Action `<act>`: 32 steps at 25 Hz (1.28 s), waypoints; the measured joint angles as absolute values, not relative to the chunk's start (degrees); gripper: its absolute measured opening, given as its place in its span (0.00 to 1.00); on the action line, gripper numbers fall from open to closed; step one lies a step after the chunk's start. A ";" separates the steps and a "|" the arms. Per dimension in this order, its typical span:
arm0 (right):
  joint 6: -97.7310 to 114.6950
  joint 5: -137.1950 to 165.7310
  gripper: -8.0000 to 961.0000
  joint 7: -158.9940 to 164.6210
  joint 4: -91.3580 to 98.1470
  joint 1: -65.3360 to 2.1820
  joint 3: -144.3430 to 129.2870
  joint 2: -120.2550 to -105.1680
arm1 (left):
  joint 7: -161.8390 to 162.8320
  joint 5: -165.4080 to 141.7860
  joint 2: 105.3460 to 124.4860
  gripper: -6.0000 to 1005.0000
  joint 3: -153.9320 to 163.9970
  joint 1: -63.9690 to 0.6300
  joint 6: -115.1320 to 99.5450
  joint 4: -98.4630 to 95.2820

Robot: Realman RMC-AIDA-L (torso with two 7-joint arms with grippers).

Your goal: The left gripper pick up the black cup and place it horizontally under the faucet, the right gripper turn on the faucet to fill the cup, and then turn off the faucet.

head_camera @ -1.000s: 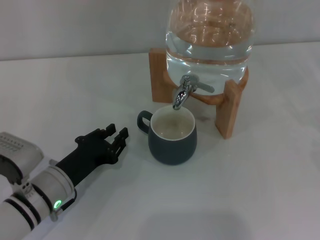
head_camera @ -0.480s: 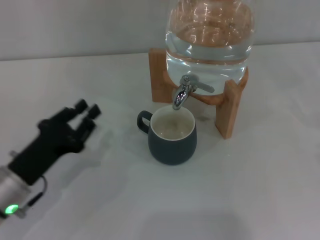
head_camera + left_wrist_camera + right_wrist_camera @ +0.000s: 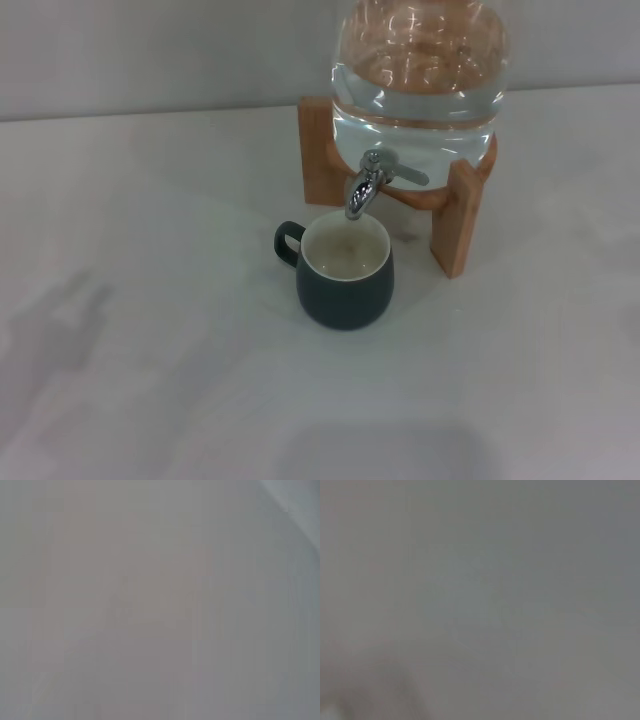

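Clear glass, the water jar (image 3: 420, 75) is seen resting on its wooden stand (image 3: 455, 215) at the back of the white table (image 3: 150, 200), with the chrome faucet (image 3: 368, 185) projecting from its lower front. The left gripper, which was recorded beside the cup a second ago and drawn back to the table's left half a second ago, is no longer in the head view; only a faint shadow is left at the near left, and its fingers cannot be assessed. The right gripper is not seen either, and both wrist views present only blank grey. The placing step is therefore judged complete, and the opening of the lever is judged to be outstanding. The black cup (image 3: 345, 272) is found upright directly beneath the spout, unheld, its loop handle turned to the left, its cream interior apparently dry.
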State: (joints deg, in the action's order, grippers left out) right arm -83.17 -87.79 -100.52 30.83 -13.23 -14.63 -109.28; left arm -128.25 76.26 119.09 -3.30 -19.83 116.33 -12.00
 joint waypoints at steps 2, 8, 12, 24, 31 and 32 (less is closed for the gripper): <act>-87.04 -85.25 0.88 -99.83 31.02 -13.59 -16.22 -109.14 | -128.11 76.56 119.10 0.37 -3.29 -19.57 116.12 -12.21; -96.25 -84.14 0.88 -98.57 32.25 -15.12 -24.32 -110.64 | -127.74 76.63 119.03 0.38 -3.22 -20.79 115.38 -13.41; -98.50 -84.24 0.88 -97.49 32.95 -17.18 -30.69 -112.80 | -127.44 76.53 119.01 0.38 -3.16 -21.42 113.38 -13.77; -99.16 -90.41 0.88 -97.10 33.26 -21.29 -42.40 -115.04 | -126.05 76.84 118.88 0.38 -3.58 -21.06 112.36 -15.92; -97.81 -95.32 0.88 -97.57 33.15 -22.13 -48.56 -115.09 | -126.03 76.90 118.92 0.38 -3.61 -21.30 112.32 -15.97; -97.27 -95.36 0.88 -97.71 33.00 -22.36 -48.74 -115.13 | -126.03 76.91 118.93 0.38 -3.61 -21.30 112.32 -15.97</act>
